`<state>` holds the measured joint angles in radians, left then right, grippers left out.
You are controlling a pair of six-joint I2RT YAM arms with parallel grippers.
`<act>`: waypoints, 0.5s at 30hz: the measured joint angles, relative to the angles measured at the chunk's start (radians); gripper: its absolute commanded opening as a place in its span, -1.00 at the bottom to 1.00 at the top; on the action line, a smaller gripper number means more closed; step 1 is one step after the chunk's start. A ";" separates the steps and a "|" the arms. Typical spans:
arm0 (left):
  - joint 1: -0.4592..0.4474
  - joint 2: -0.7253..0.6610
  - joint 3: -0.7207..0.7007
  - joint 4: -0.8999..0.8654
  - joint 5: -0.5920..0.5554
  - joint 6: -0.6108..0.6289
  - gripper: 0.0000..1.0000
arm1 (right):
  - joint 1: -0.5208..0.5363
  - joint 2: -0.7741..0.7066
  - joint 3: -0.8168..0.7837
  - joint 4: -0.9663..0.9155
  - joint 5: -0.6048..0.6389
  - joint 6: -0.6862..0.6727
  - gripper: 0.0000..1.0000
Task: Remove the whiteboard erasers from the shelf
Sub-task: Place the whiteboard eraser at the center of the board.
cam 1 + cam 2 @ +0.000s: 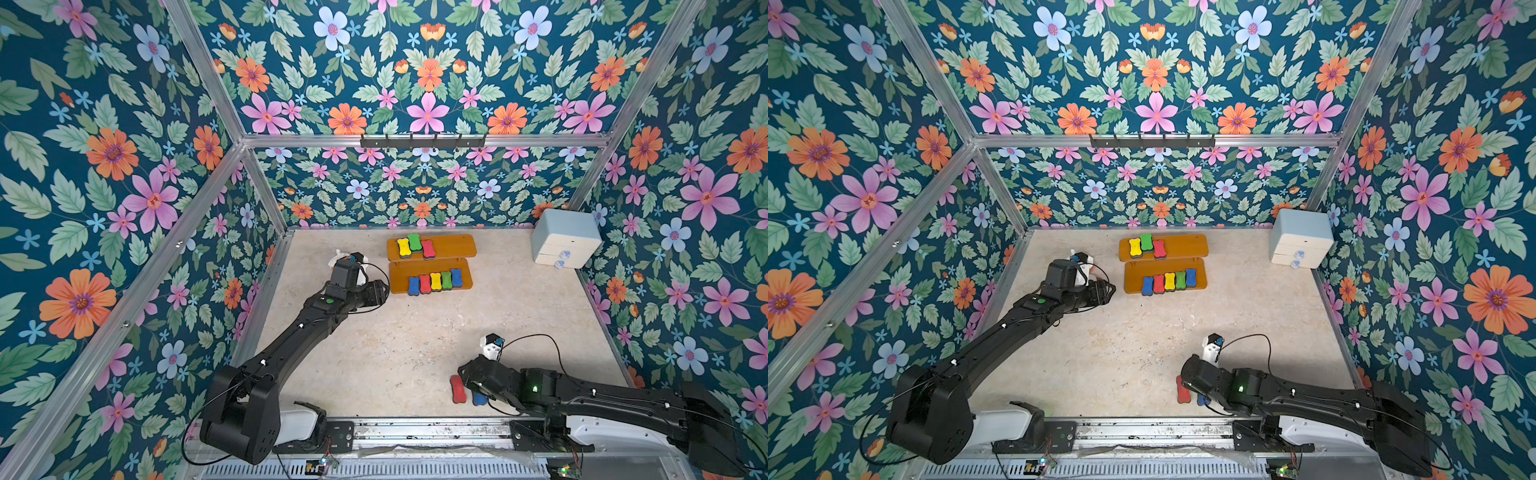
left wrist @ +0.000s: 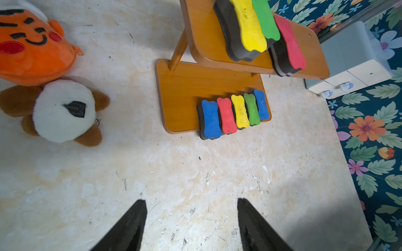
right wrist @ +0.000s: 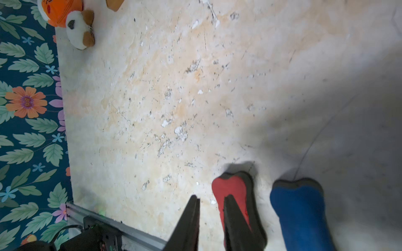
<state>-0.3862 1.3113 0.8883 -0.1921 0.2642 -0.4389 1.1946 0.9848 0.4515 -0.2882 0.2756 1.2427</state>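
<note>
Right gripper (image 3: 211, 197), jaws slightly parted, by two erasers (image 3: 237, 187) on table (image 3: 152, 108); left gripper (image 2: 191, 200) spread, empty; shelf (image 1: 455, 245) holds eight: three above, five below.

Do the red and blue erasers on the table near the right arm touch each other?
Apart. The right wrist view shows a strip of bare table between the red eraser and the blue eraser.

1. The bench (image 2: 195, 173) lies bare between my left tool (image 2: 190, 200) and the shelf (image 2: 180, 93).
2. Its upper board (image 2: 206, 43) overhangs the lower one's rear.
3. Some plush toys (image 2: 61, 108) flank one side, a drawer box (image 2: 352, 65) the other.
</note>
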 measured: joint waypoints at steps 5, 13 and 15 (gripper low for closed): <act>0.000 0.005 0.008 0.000 0.003 0.000 0.42 | -0.114 0.076 0.047 0.042 -0.064 -0.154 -0.32; 0.000 0.007 0.008 -0.002 0.002 0.001 0.43 | -0.159 0.241 0.127 0.070 -0.153 -0.328 -0.45; 0.000 0.008 0.008 -0.002 0.003 0.001 0.42 | -0.159 0.275 0.139 0.083 -0.176 -0.350 -0.51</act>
<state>-0.3862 1.3197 0.8963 -0.1940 0.2668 -0.4381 1.0359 1.2598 0.5903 -0.2050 0.0998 0.8925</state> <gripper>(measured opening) 0.712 0.265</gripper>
